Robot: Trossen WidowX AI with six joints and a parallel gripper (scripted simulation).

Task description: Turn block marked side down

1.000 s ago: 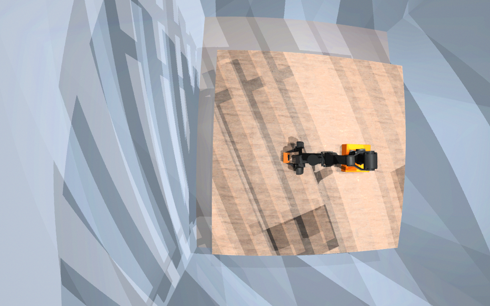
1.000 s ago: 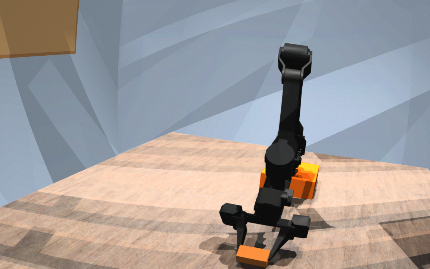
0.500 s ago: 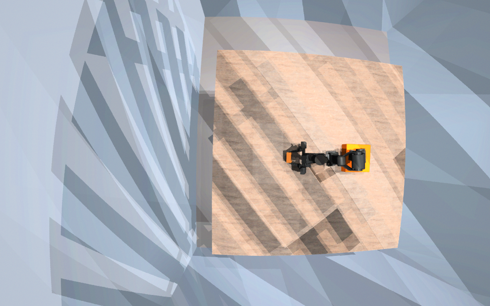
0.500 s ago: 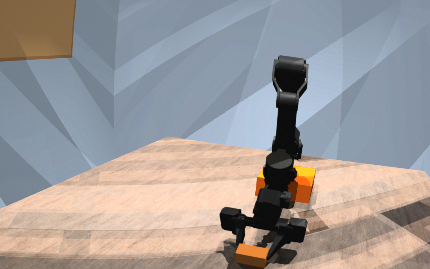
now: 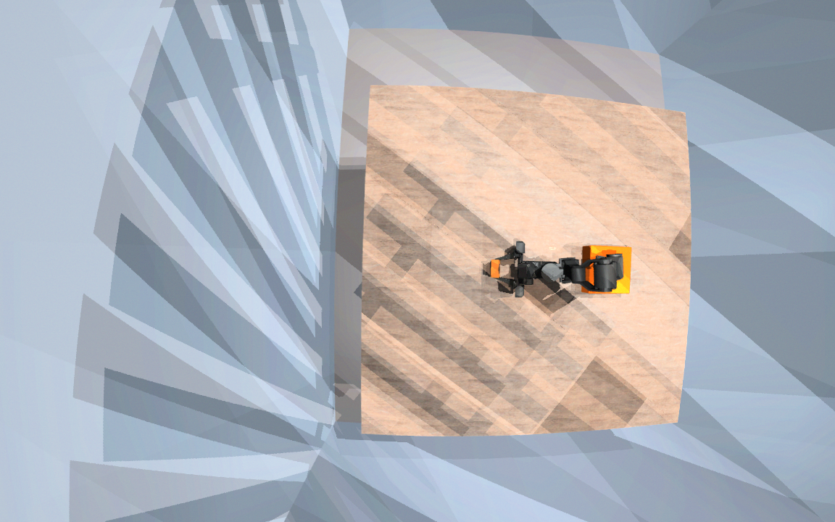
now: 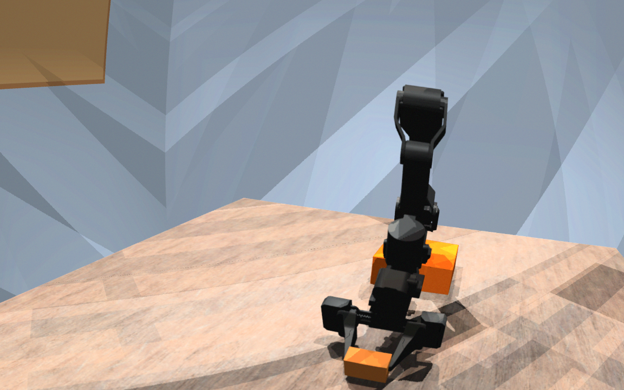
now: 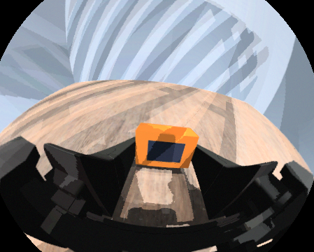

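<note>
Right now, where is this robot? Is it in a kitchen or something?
Probably not a kitchen, more like a bare test bench. A black arm stands on an orange base on a wooden table; its gripper holds an orange block. Only grey-blue walls surround it.

so the table [image 6: 168, 271] is a pale wood-grain top with darker streaky bands running diagonally across it. sitting right on it toward one edge is the arm's orange base block [image 6: 442, 271], with soft shadows around it.
</note>
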